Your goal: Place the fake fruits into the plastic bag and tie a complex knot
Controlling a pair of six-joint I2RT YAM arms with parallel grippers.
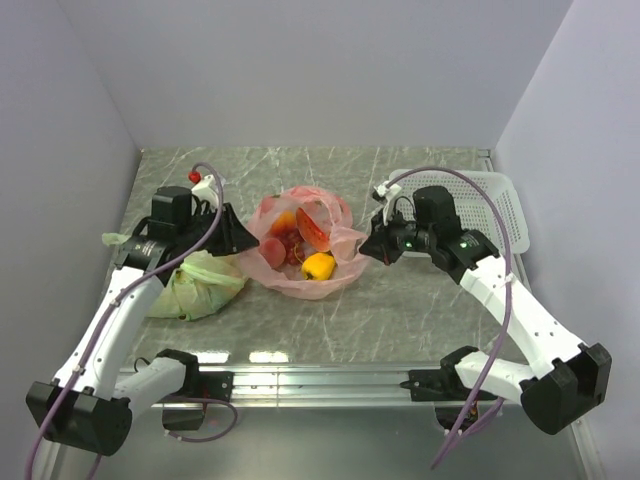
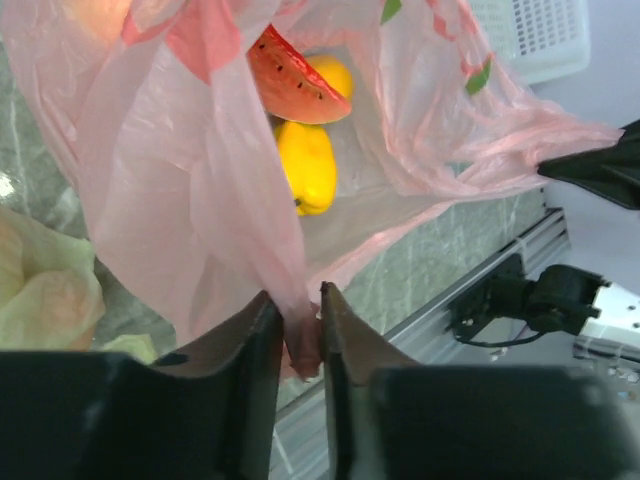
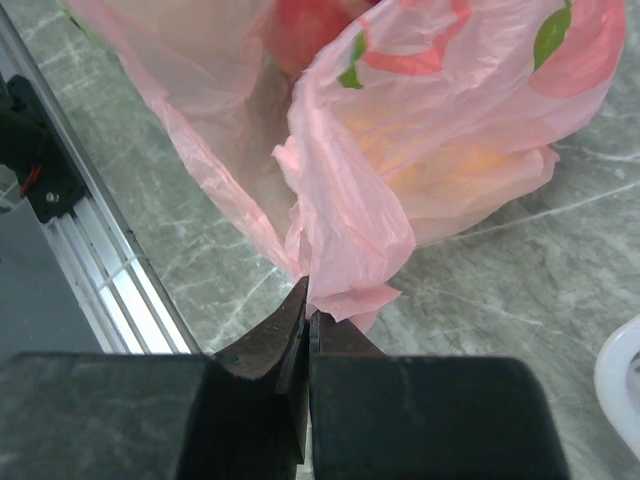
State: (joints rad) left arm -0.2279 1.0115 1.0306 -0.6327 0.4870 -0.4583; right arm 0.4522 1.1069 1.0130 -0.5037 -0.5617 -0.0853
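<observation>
Soft, even light from above fills all views, leaving faint shadows on the surface [image 1: 420, 300] and white glare on the rail [image 1: 268, 357], while the left gripper [image 2: 300, 335] and right gripper [image 3: 306, 322] look dark and slightly blurred up close.

The plastic bag [image 3: 340, 200] — thin, crinkly, translucent; fake fruits [image 2: 305, 165] — glossy, smooth.

I count 2 bags: 1 pink bag [image 1: 345, 245] between both sets of jaws, 1 green bag [image 1: 200, 285] outboard of L gripper [image 2: 300, 300]. Fruits [image 1: 318, 265]: approx 5 visible. 1 white basket [image 1: 505, 215] beyond R gripper [image 3: 307, 300]. 2 grippers total
</observation>
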